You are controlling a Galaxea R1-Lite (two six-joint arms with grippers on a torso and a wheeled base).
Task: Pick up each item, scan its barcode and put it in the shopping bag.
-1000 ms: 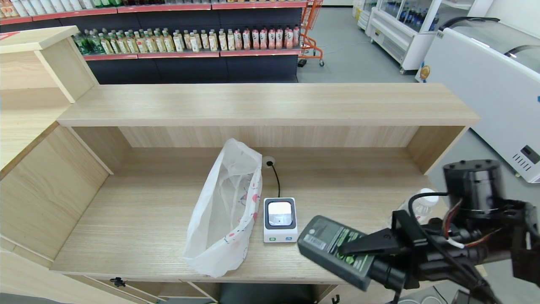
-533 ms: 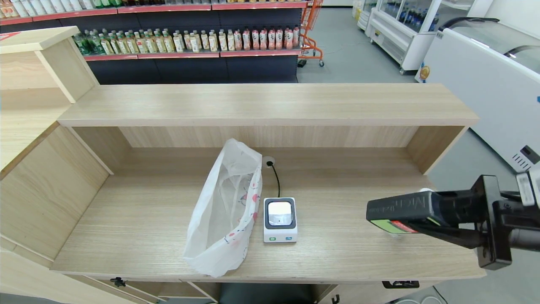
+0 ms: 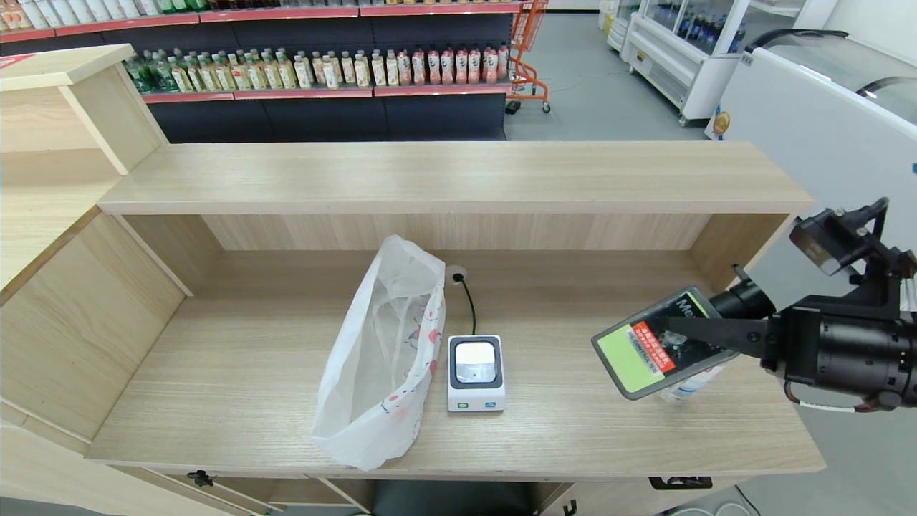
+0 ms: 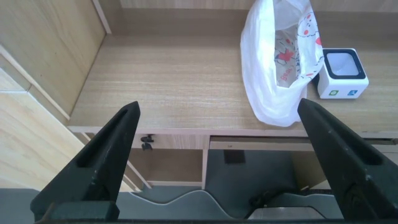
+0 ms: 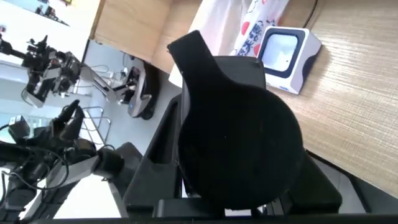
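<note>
My right gripper (image 3: 677, 337) is shut on a flat dark package (image 3: 645, 347) with a green and red label. It holds the package tilted above the right part of the wooden counter (image 3: 251, 373), to the right of the scanner (image 3: 475, 373). In the right wrist view the dark package (image 5: 236, 137) looms close, with the scanner (image 5: 283, 53) beyond it. The white shopping bag (image 3: 387, 358) lies open just left of the scanner. A clear bottle (image 3: 689, 387) stands behind the package, mostly hidden. My left gripper (image 4: 217, 162) hangs open off the counter's front edge, facing the bag (image 4: 280, 62).
The scanner's black cable (image 3: 469, 301) runs back to a hole in the counter. A raised ledge (image 3: 458, 175) closes the back, and wooden side walls (image 3: 86, 322) close the left. A white freezer (image 3: 824, 143) stands to the right.
My right arm swung the package from low near the front edge out to the right, then raised and turned it. Its green and red label now faces up and left.
</note>
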